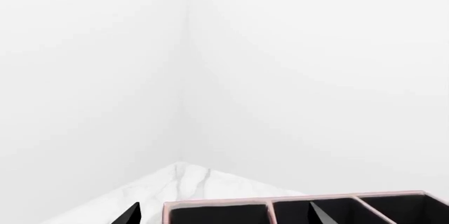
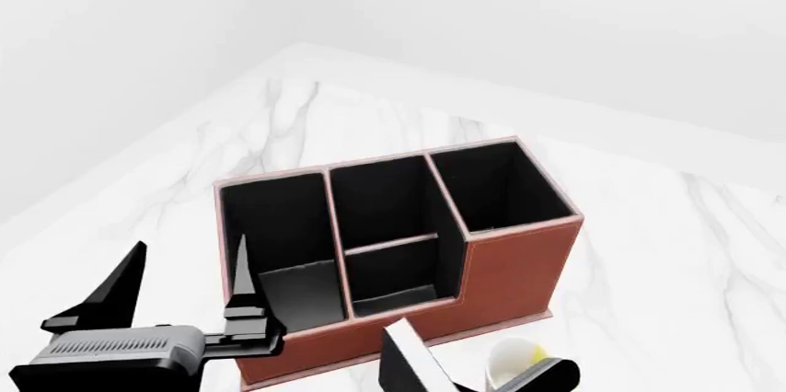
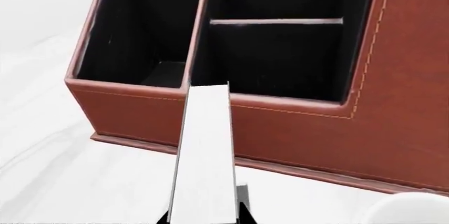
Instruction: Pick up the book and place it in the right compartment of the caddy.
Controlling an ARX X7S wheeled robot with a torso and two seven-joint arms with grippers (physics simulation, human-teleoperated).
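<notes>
Nearest the robot, at the bottom edge of the head view, the right gripper [image 2: 424, 383] is clamped on the book [image 2: 411, 360], which stands up out of it with its white page edges showing beside the black cover. In the right wrist view the book [image 3: 205, 155] rises as a long pale strip of page edges, lifted off the table and held just in front of the caddy's [image 3: 295, 129] low front wall. A mug [image 2: 514, 362] with a yellow inside sits just beside the book, low in the head view; its white rim [image 3: 414, 208] also shows in the right wrist view.

On the robot's left, the left gripper [image 2: 179, 295] hovers at the caddy's near left corner, its two black fingers [image 2: 243, 286] spread apart and holding nothing.

Further out, the caddy [image 2: 516, 268] stands on the white marble table [image 2: 664, 226]. Its wide low-fronted cell is on the left, the divided cell in the middle, and the right compartment [image 2: 503, 185], the tall square black-lined one, at the far right end. That compartment holds nothing visible.

The left wrist view catches only the caddy's pale rim [image 1: 295, 200] and the table's far corner [image 1: 186, 174] against white walls.
</notes>
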